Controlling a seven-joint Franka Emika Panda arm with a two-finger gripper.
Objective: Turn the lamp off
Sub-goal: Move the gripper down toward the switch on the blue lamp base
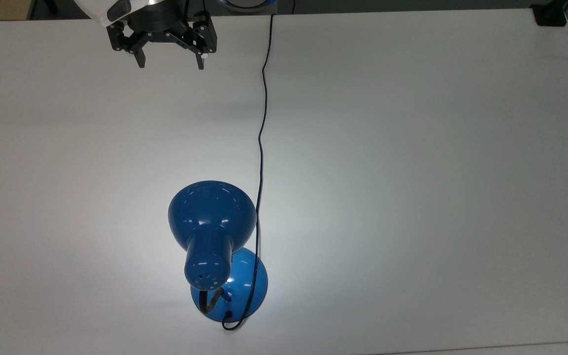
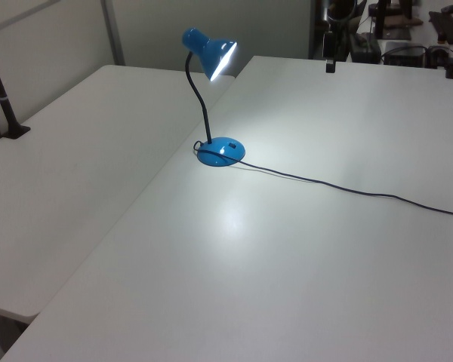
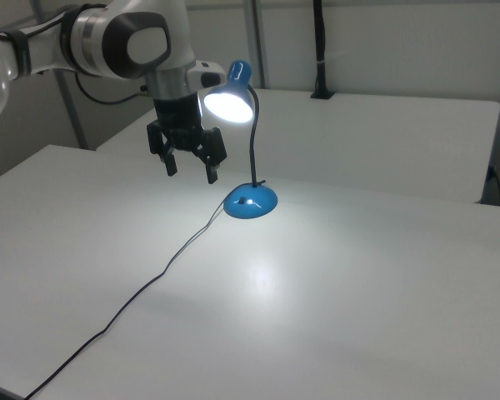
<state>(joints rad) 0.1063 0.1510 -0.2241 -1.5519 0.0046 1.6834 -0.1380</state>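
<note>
The table (image 1: 412,148) carried the lamp (image 1: 212,231) near the top view's bottom edge, lit, its shade angled over the round base. The cord (image 1: 262,123) ran toward the top view's top edge. The gripper (image 1: 168,64) hung well apart, fingers spread wide, holding nothing, probably staged for approach.
</note>
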